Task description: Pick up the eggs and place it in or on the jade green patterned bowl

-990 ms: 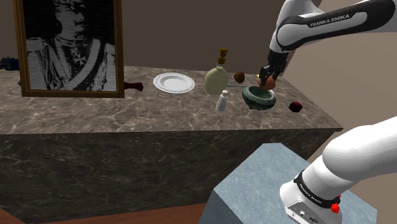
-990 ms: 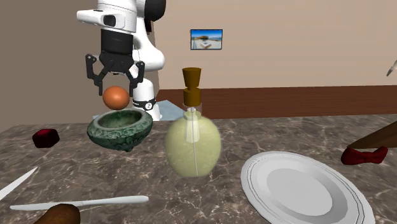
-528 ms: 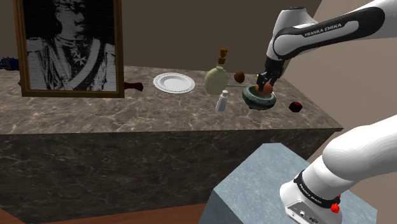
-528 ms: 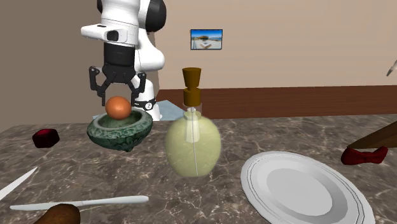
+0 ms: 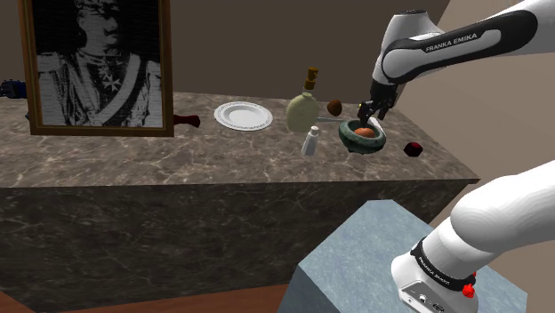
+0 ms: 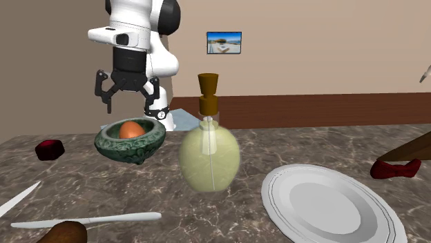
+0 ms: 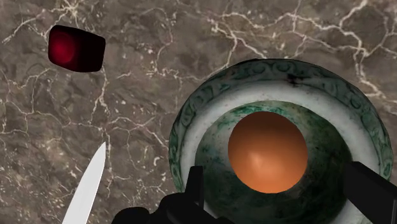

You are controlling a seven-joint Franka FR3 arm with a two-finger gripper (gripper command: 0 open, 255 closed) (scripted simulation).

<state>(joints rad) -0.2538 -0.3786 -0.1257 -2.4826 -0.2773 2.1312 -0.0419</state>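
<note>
Jaws stand wide apart and hold nothing. The black gripper (image 6: 127, 107) hangs straight above the bowl, and its fingers (image 7: 194, 186) are clear of the egg on either side. The brown egg (image 7: 268, 151) lies in the bottom of the green patterned bowl (image 7: 188, 118) and touches neither finger. The bowl rests on the dark marble counter (image 7: 159, 70).

In the second exterior view, a round yellowish bottle (image 6: 209, 155) with a brown stopper stands just beside the bowl at three o'clock. A dark red block (image 6: 50, 149) lies near it at nine o'clock, and a white knife (image 6: 83, 219) lies at about seven o'clock. A white plate (image 6: 331, 203) sits farther off at four o'clock.

In the shoulder view, a small white shaker (image 5: 310, 141) stands near the bowl at nine o'clock. A large framed portrait (image 5: 98, 67) stands well apart, also toward nine o'clock.
</note>
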